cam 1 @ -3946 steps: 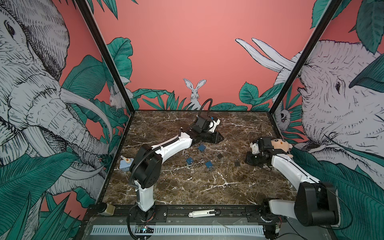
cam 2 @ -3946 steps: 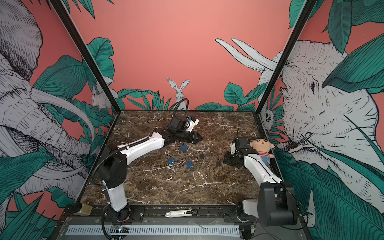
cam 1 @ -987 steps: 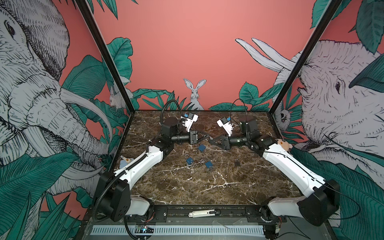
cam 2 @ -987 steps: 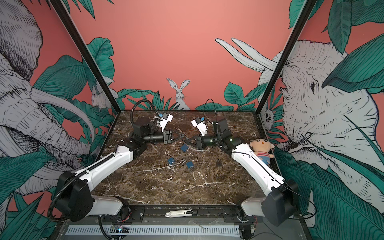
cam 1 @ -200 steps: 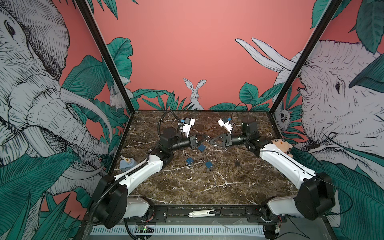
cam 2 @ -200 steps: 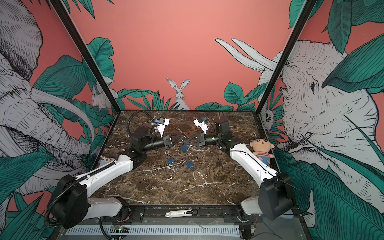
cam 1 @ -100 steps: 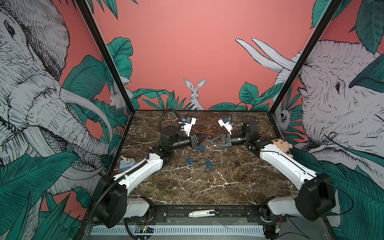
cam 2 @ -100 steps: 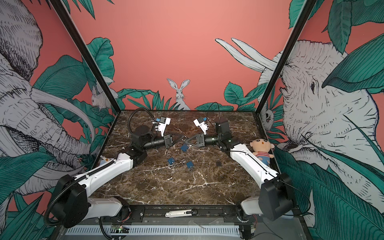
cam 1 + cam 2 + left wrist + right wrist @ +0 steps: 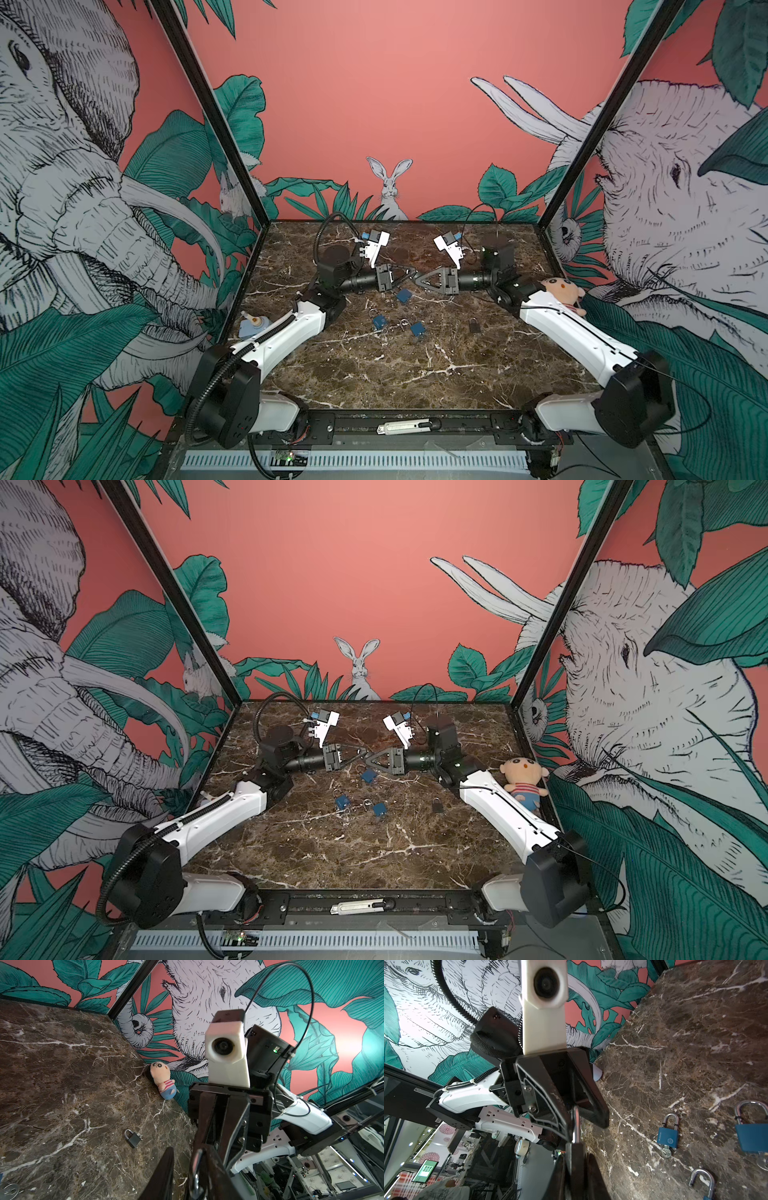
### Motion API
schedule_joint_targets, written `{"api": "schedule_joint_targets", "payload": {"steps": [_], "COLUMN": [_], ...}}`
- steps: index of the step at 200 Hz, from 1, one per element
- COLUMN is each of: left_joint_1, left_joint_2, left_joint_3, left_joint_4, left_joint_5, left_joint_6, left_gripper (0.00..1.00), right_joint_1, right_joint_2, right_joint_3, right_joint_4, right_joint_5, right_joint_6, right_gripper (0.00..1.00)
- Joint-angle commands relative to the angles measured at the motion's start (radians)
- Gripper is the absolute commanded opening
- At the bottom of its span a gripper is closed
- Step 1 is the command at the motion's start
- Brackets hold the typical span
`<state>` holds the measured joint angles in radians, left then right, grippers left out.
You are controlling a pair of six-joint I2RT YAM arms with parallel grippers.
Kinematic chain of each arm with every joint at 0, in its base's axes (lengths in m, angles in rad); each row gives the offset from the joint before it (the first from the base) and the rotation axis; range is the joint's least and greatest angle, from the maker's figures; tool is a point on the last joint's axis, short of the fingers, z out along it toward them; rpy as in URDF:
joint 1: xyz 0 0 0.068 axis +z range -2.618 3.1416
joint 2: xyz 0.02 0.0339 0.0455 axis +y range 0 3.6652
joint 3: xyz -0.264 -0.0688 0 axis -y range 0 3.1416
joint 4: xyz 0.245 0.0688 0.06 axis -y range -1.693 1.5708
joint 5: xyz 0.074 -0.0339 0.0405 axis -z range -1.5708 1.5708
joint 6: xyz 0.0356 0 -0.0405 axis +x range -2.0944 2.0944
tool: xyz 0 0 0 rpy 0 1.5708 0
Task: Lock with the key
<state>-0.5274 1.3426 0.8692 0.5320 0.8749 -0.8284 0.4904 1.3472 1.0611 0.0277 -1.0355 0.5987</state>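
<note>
**Two hands meet tip to tip over the marble**

Both white-shelled arms reach in from the near corners, black wrists held level, so that the left hand [image 9: 405, 277] and the right hand [image 9: 417, 279] point straight at each other above the middle of the tabletop [image 9: 374, 374].

The right hand is clamped on a small dark padlock [image 9: 574, 1157], a matte block pinched between its two black fingers. The shackle [image 9: 576, 1124] juts from that block towards the left hand. It is a slim, bent rod of bright silvery metal, seen almost edge-on in the right wrist view. In the left wrist view it [image 9: 196, 1167] shows a rounded, loop-like end.

The left hand's jaws stand apart on either side of the shackle. Whether either one touches it cannot be told.

Three blue padlocks [image 9: 403, 295] [image 9: 379, 321] [image 9: 418, 329] with steel shackles lie below on the brown, white-veined stone. A black padlock [image 9: 475, 325] lies apart from them on the right arm's side.
</note>
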Motion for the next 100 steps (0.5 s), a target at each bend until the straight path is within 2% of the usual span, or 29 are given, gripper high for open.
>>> {"api": "schedule_joint_targets", "payload": {"steps": [1, 30, 79, 100], "left_joint_1": [-0.002, 0.004, 0.006, 0.006], "left_joint_2": [-0.021, -0.029, -0.031, -0.032], "left_joint_3": [-0.016, -0.021, -0.027, -0.033], "left_joint_4": [0.045, 0.054, 0.066, 0.066], "left_joint_5": [0.042, 0.047, 0.058, 0.053], "left_joint_6": [-0.04, -0.049, -0.061, -0.063], "left_gripper": [0.29, 0.2, 0.0, 0.0], "right_joint_1": [0.004, 0.004, 0.004, 0.004], "right_joint_2": [-0.022, -0.028, -0.034, -0.034], "right_joint_3": [0.003, 0.001, 0.002, 0.005], "right_joint_4": [0.101, 0.101, 0.098, 0.098], "right_joint_5": [0.008, 0.01, 0.016, 0.017], "right_joint_6": [-0.013, -0.008, -0.01, -0.01], "right_gripper": [0.0, 0.0, 0.0, 0.0]}}
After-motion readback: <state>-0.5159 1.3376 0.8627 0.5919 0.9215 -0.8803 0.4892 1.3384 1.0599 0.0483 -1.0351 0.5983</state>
